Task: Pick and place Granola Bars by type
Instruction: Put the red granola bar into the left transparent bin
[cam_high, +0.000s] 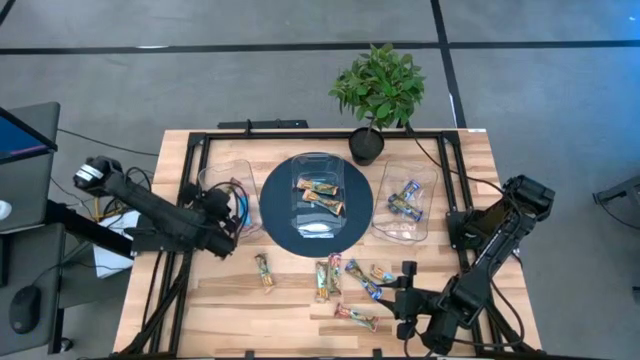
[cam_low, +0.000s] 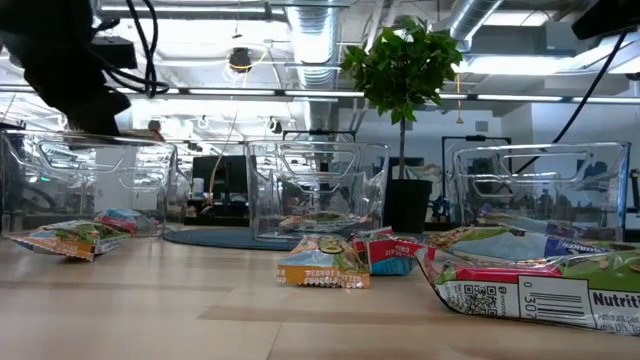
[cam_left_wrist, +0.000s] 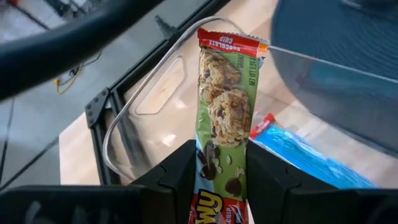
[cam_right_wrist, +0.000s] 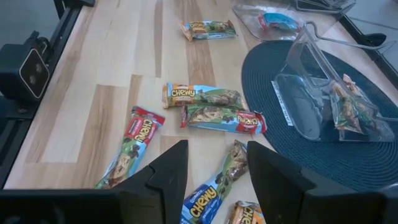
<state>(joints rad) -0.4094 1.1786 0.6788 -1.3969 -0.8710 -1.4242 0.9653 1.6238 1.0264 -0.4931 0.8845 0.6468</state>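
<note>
We see the bench (cam_high: 200, 300), with the round dark mat (cam_high: 275, 215) at its middle as our landmark. On the mat stands the middle tub (cam_high: 318, 205), holding a couple of orange-brown bars. Left of the mat is the left tub (cam_high: 222, 185), with a blue-wrapped bar (cam_left_wrist: 305, 155) in it; right of the mat is the right tub (cam_high: 405, 205), holding blue bars. So each tub looks to take one type.

The left arm reaches to the left tub, the left gripper (cam_left_wrist: 217, 180) with its fingers closed on a green chocolate chip bar (cam_left_wrist: 225, 106), held upright over the tub, we judge for dropping in there. The right arm waits in front of the mat, the right gripper (cam_right_wrist: 214, 171) with fingers partly open and holding nothing, above the loose bars.

The remaining granola bars (cam_high: 335, 278) lie flat and scattered on the bench in front of the mat, unsorted, one more (cam_high: 264, 270) off to the left.
</note>
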